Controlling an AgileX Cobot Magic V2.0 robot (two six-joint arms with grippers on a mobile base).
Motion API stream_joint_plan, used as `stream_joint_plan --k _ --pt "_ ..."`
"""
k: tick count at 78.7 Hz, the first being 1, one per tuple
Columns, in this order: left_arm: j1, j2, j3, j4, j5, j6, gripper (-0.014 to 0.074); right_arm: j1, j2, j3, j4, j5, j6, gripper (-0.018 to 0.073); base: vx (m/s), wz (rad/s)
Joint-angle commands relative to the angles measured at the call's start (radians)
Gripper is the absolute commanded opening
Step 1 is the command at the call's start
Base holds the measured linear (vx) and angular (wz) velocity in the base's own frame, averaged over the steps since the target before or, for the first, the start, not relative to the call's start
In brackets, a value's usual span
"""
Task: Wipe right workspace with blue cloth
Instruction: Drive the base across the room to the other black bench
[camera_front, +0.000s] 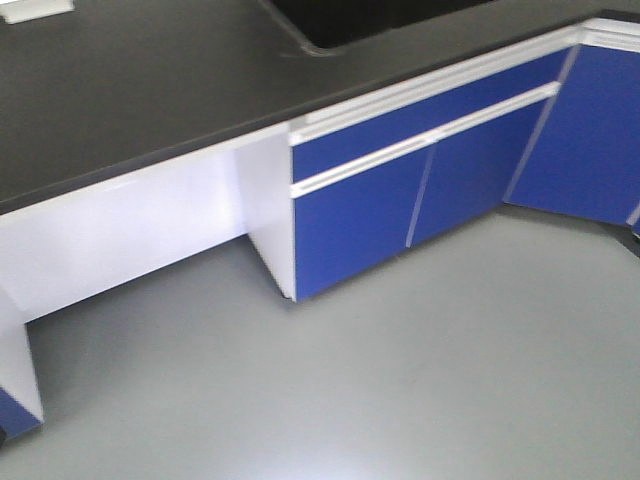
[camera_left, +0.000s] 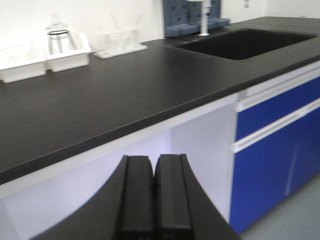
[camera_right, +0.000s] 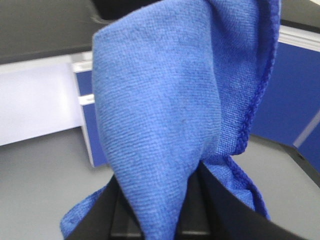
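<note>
The blue cloth (camera_right: 165, 115) fills most of the right wrist view, pinched between the black fingers of my right gripper (camera_right: 159, 220) and draped over them, held in the air above the grey floor in front of the blue cabinets. My left gripper (camera_left: 153, 165) is shut and empty, above and in front of the black countertop's (camera_left: 100, 100) front edge. Neither gripper shows in the front view. The black countertop also shows in the front view (camera_front: 150, 90).
A black sink (camera_left: 245, 42) is set in the countertop at the right, with a white tap (camera_left: 204, 20) behind it. White trays and a glass flask (camera_left: 57, 40) stand at the back left. Blue cabinet doors (camera_front: 400, 190) and a white knee-space panel (camera_front: 130, 230) lie under the counter.
</note>
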Motion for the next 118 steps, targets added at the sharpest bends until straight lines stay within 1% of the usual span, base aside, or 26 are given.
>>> stream_joint_plan --k 1,60,118 --pt "-0.006 -0.010 -0.028 0.000 -0.084 -0.002 -0.0006 -0.005 0.011 -0.025 0.004 -0.078 -0.010 -0.0007 -0.21 -0.53" --pt "-0.006 -0.010 -0.028 0.000 -0.084 -0.002 -0.0006 -0.005 0.011 -0.025 0.003 -0.076 -0.010 -0.0007 -0.16 -0.66" --pt "-0.006 -0.010 -0.028 0.000 -0.084 -0.002 -0.0006 -0.005 0.011 -0.025 0.003 -0.076 -0.010 -0.0007 -0.08 -0.41"
